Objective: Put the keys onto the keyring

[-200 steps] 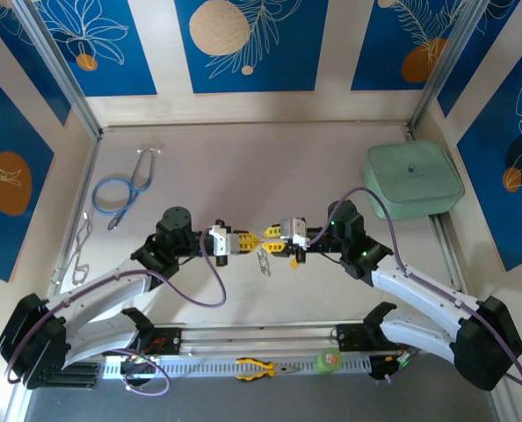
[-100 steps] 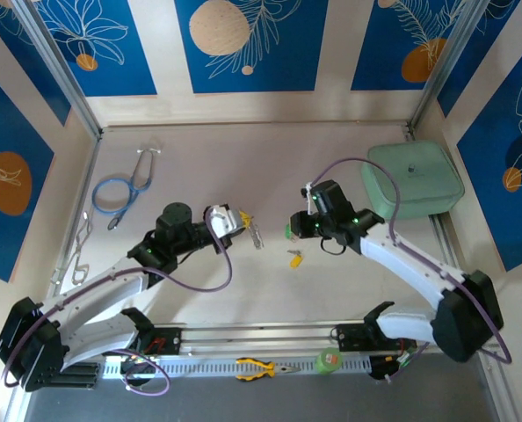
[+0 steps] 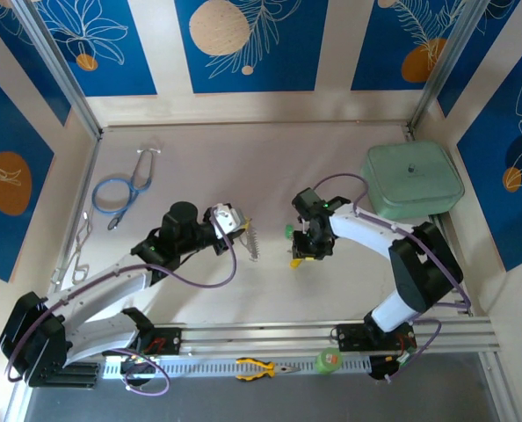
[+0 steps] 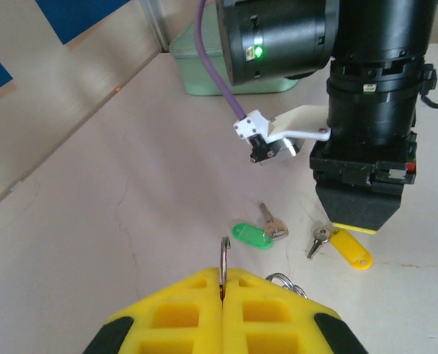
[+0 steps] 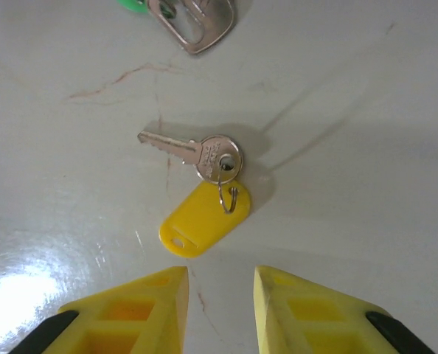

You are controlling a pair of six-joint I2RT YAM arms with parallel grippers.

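While left gripper [image 4: 223, 286] stays clamped on keyring [image 4: 224, 254], right gripper [image 5: 220, 279], part-open, now over yellow key [image 5: 201, 220].

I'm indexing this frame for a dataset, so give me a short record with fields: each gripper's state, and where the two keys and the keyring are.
left gripper: shut on the keyring, with one silver ring pinched in its jaws
right gripper: open, pointing down over the yellow-tagged key
yellow-tagged key: flat on the table, not held
green-tagged key: flat on the table near the yellow one, not held
keys on keyring: none yet
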